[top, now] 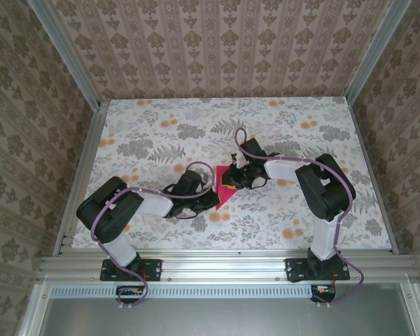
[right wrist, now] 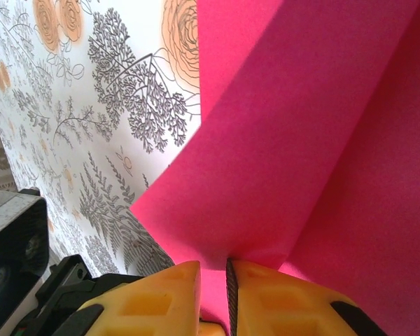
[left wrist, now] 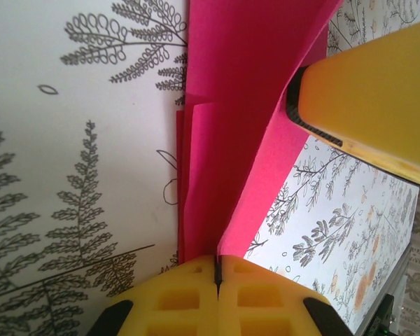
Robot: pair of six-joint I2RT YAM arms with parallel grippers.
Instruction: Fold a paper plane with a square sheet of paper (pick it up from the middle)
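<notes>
Paper sheet [top: 224, 189]: magenta-pink and partly folded. It sits near the middle of the table [top: 308, 210], between the two grippers (from above it reads as a small pointed patch between the black wrists).
Left gripper [left wrist: 217, 271]: the yellow fingers are pressed together with no gap between them. They pinch the sheet's edge at the foot of a crease that runs away from them.
Right gripper [right wrist: 213, 274]: the yellow fingers are nearly together, leaving a narrow slot with pink paper in it. It is closing on the sheet where two folded faces meet.
Layers: in the left wrist view, several overlapping pink layers lie left of the crease. One flap rises to the right and meets a yellow finger [left wrist: 364, 105] of the right gripper.
Lift: I cannot tell how much of the sheet is off the table.
Arms: both bend inward from their bases at the near edge, and the wrists are close together at the sheet.
Table surface: white, printed with grey ferns and orange flowers.
</notes>
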